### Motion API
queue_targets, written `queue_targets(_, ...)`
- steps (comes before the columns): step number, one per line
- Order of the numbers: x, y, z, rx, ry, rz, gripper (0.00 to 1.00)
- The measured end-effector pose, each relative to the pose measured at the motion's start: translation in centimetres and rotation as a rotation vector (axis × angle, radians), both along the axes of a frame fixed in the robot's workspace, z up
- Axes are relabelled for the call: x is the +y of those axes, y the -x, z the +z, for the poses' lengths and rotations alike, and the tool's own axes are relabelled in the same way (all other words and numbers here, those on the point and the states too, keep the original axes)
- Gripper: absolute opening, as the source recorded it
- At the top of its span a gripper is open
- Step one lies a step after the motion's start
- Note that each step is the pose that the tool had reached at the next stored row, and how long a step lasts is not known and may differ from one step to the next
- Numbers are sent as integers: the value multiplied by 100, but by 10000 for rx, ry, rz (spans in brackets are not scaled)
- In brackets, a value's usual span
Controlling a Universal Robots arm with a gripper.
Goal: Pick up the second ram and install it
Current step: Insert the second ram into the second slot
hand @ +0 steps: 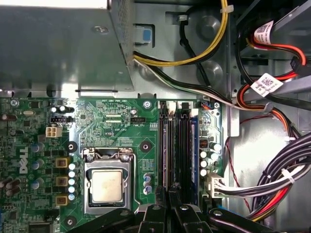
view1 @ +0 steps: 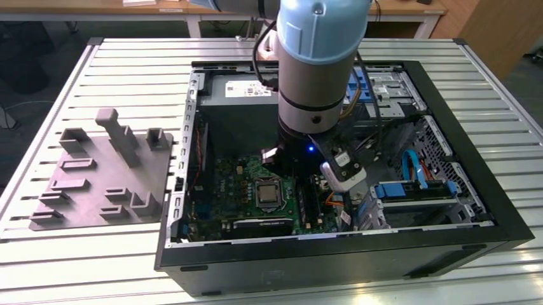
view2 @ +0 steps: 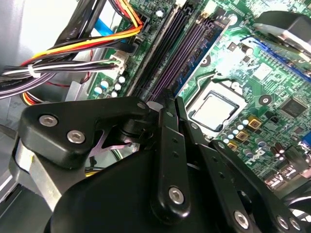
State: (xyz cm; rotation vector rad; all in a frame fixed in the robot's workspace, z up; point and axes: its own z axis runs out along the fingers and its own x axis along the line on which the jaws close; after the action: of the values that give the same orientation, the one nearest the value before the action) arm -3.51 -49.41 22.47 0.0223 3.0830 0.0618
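My gripper (hand: pixel 169 195) reaches down into an open computer case (view1: pixel 339 257), right over the memory slots (hand: pixel 187 145) beside the processor (hand: pixel 107 186). Its black fingers (view2: pixel 167 126) are drawn close together. Between the fingertips a thin dark strip, the second ram (hand: pixel 171 155), stands on edge in line with one slot; how deep it sits I cannot tell. In the exterior view the arm's wrist (view1: pixel 314 95) covers much of the gripper and part of the slots.
The grey plastic fixture (view1: pixel 102 181) with upright tabs lies on the slatted table at the exterior view's left. Bundled cables (hand: pixel 272 187) crowd one side of the slots, and a metal power supply box (hand: pixel 58 43) and drive bays (view1: pixel 424 187) fill the case's other corners.
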Motion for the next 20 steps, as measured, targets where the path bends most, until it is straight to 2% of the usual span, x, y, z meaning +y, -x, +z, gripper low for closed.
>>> queue_targets(12, 13, -5, -60, 0, 1, 0, 14)
queue_targets(16, 37, -8, -72, 2, 7, 0, 14)
queue_targets(20, 86, -12, -90, 2, 6, 0, 14)
